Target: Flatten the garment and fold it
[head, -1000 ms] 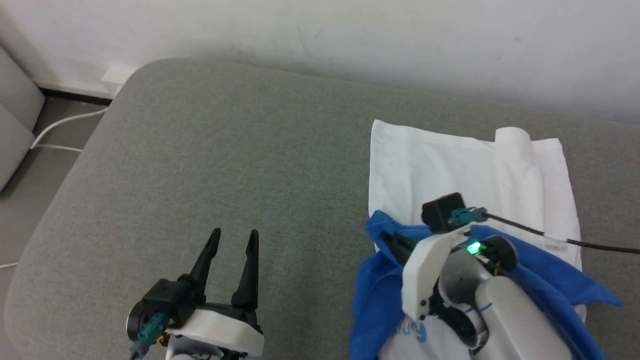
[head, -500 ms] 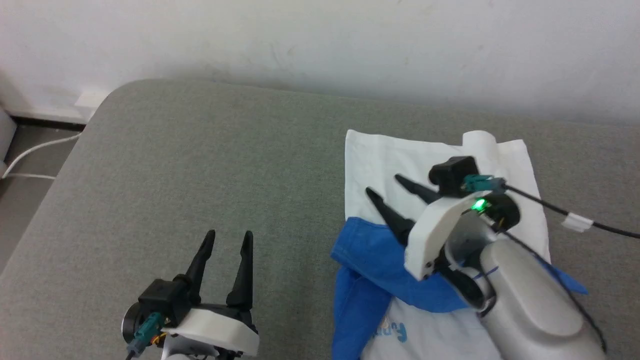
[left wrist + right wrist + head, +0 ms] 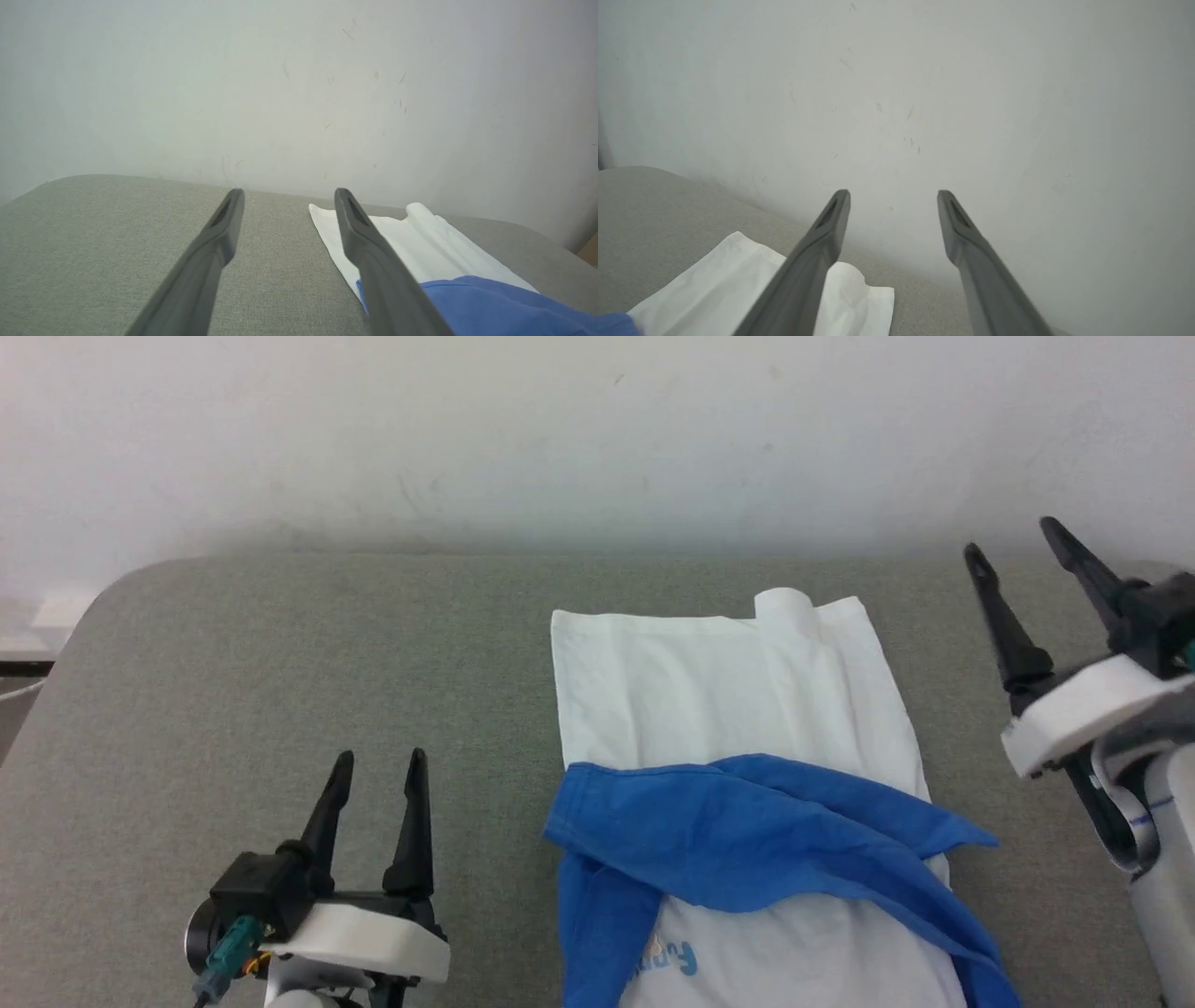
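Note:
The garment (image 3: 728, 691) lies on the grey cushion as a narrow white panel with blue sleeves (image 3: 747, 831) crossed over its near part; light-blue lettering peeks out near the bottom edge. A small rolled fold stands at its far edge. My left gripper (image 3: 378, 761) is open at the lower left, apart from the cloth, with nothing between its fingers. My right gripper (image 3: 1013, 537) is open and raised to the right of the garment, empty. The left wrist view shows the garment (image 3: 439, 242) to the right of my left gripper (image 3: 289, 193). The right wrist view shows its white far corner (image 3: 733, 280) below the right gripper (image 3: 893, 193).
The grey cushion (image 3: 280, 663) spreads wide to the left of the garment. A white wall (image 3: 560, 429) rises right behind its far edge. A strip of floor shows at the far left edge.
My right gripper opened, let go of the blue sleeve and lifted away to the right. The sleeve now lies across the white panel. The head camera has shifted rightward.

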